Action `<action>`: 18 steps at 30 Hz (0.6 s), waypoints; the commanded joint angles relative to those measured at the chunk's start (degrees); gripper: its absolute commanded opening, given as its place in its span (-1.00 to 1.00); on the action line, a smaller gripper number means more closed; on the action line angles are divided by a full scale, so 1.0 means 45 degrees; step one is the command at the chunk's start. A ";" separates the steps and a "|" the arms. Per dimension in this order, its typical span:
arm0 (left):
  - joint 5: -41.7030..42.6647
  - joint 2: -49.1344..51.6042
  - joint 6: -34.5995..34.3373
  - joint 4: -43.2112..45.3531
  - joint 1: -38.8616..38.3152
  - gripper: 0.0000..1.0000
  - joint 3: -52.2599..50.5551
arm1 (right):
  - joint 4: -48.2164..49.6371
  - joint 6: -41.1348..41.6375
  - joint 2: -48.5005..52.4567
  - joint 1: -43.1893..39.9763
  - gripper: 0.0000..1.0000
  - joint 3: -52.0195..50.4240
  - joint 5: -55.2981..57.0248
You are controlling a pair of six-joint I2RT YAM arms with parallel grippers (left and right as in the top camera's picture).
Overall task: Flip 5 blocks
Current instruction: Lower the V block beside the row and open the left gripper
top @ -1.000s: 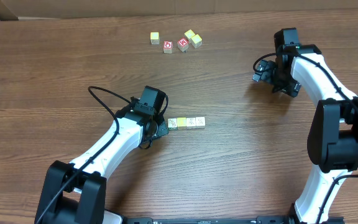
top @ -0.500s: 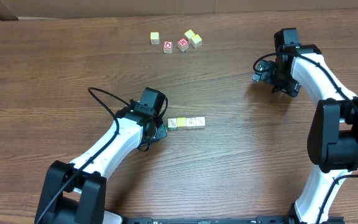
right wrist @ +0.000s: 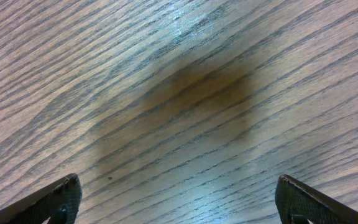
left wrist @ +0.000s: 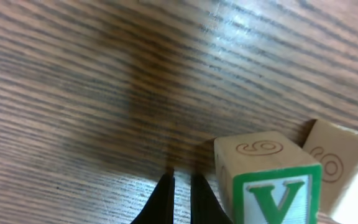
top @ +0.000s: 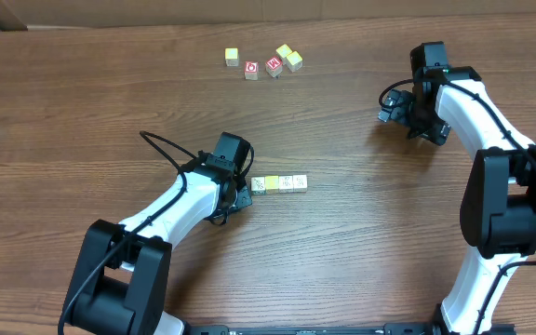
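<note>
Four small blocks (top: 279, 183) lie in a row at the table's middle. My left gripper (top: 241, 193) sits just left of that row, shut with nothing between its fingers (left wrist: 164, 198). In the left wrist view a block with a green V (left wrist: 269, 176) stands right beside the fingers, and a second block (left wrist: 341, 165) lies behind it. Several more blocks (top: 264, 62) sit at the far side of the table. My right gripper (top: 391, 105) hovers open over bare wood at the right, its fingertips (right wrist: 64, 196) wide apart.
The wooden table (top: 361, 233) carries only the blocks and both arms. A black cable (top: 161, 149) loops from the left arm above the table.
The left arm has shifted slightly, its lower link swinging right; its gripper stays beside the block row. The right arm has not moved.
</note>
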 commanded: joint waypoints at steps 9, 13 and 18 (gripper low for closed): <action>-0.0024 0.0034 -0.0121 0.0748 0.0277 -0.92 -0.0005 | 0.0049 -0.0078 0.0010 -0.0029 1.00 0.0262 -0.0073; -0.0029 0.0034 -0.0117 0.0996 0.0287 -0.92 -0.0005 | 0.0049 -0.0078 0.0010 -0.0029 1.00 0.0262 -0.0073; -0.0024 0.0034 -0.0126 0.1399 0.0340 -0.92 0.0024 | 0.0049 -0.0078 0.0010 -0.0029 1.00 0.0262 -0.0073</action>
